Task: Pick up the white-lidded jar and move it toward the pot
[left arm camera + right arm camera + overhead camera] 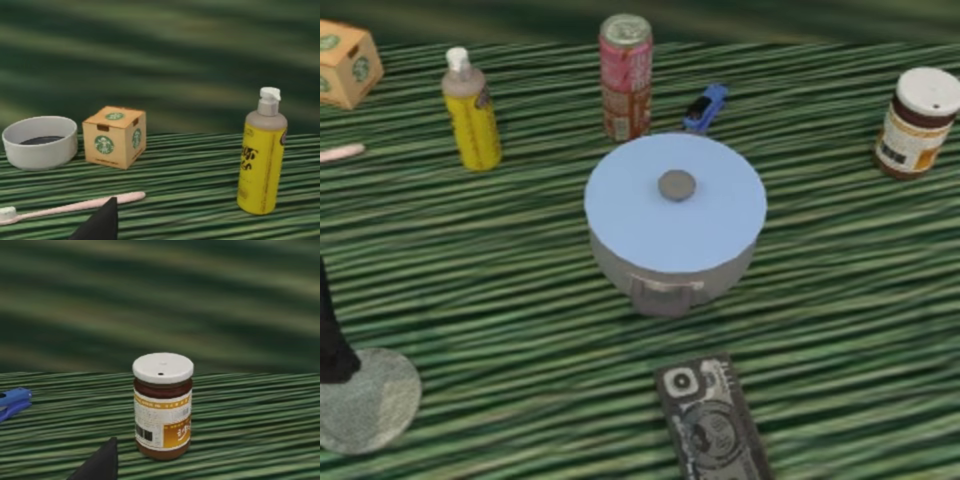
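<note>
Pale-blue pot (675, 215), green-striped table (840, 300)

place: rendered simulation | evidence: green striped table (840, 300) strewn with unrelated household items

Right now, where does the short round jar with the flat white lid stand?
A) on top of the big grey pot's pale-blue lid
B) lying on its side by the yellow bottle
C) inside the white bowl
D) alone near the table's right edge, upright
D: the short round jar with the flat white lid stands upright near the right edge, apart from the big grey pot with its pale-blue lid.
</note>
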{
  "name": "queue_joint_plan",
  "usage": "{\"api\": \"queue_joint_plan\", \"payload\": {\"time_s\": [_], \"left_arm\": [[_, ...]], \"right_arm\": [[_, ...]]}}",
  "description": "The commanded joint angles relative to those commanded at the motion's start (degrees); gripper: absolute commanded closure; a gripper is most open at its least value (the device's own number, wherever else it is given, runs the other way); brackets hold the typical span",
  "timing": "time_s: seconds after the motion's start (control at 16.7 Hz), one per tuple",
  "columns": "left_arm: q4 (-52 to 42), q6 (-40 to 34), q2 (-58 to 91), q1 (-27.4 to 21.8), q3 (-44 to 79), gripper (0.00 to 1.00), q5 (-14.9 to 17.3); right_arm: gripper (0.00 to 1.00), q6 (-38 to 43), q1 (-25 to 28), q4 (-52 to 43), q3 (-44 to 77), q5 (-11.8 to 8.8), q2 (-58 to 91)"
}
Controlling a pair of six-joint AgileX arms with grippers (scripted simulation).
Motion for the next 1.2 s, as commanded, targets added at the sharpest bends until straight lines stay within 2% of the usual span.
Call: {"api": "queue_joint_plan", "payload": {"time_s": [0.3,0.54,0.84,1.2], "left_arm": [[0.0,0.0,0.0,0.0,0.0,0.0,0.0],[0.0,0.0,0.0,0.0,0.0,0.0,0.0],[0.0,0.0,0.0,0.0,0.0,0.0,0.0],[0.0,0.0,0.0,0.0,0.0,0.0,0.0]], "right_arm": [[0.0,-0.39,0.31,-1.53,3.15,-0.47,2.86],[0.0,-2.27,0.87,-7.81,15.37,-1.59,13.77],[0.0,-6.94,0.91,-21.7,39.73,-2.79,36.46],[0.0,-15.2,0.29,-43.55,76.85,-3.86,71.75]]}}
